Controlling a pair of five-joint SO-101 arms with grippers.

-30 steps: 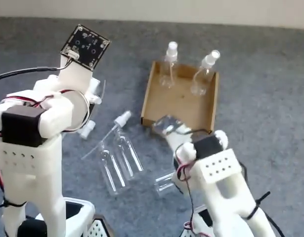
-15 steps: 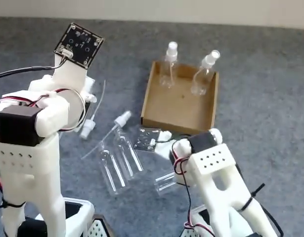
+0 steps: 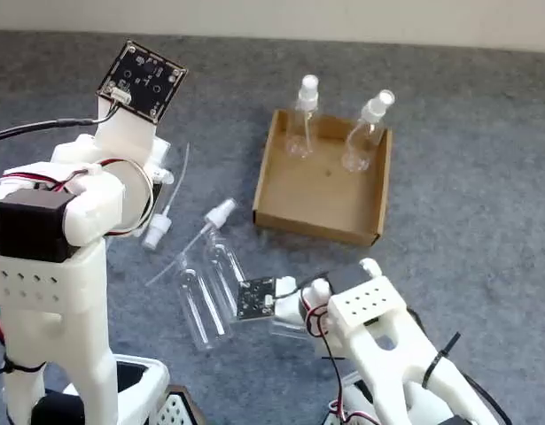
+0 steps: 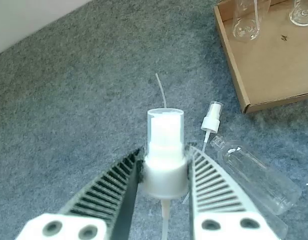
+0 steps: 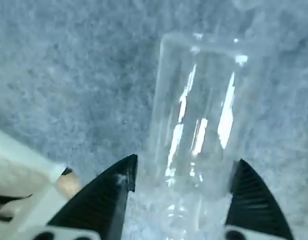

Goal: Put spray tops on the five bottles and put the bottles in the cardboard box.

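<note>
My left gripper (image 4: 164,150) is shut on a white spray top (image 4: 165,165) with a thin tube, held above the carpet at the left (image 3: 157,228). My right gripper (image 5: 186,162) is open and low over the carpet. Its black fingers (image 5: 118,185) stand on either side of a clear bottle (image 5: 199,110) lying there. Two more uncapped bottles (image 3: 197,305) (image 3: 229,274) lie side by side, with a loose spray top (image 3: 221,212) at their necks. In the cardboard box (image 3: 321,190), two capped bottles (image 3: 303,119) (image 3: 365,133) stand along the far wall.
Grey carpet covers the whole table. The left arm's tall white body (image 3: 50,266) stands at the front left and the right arm (image 3: 369,310) at the front right. Open carpet lies to the right of the box.
My right arm has turned and come down to the lying bottle. My left arm kept the spray top nearly still.
</note>
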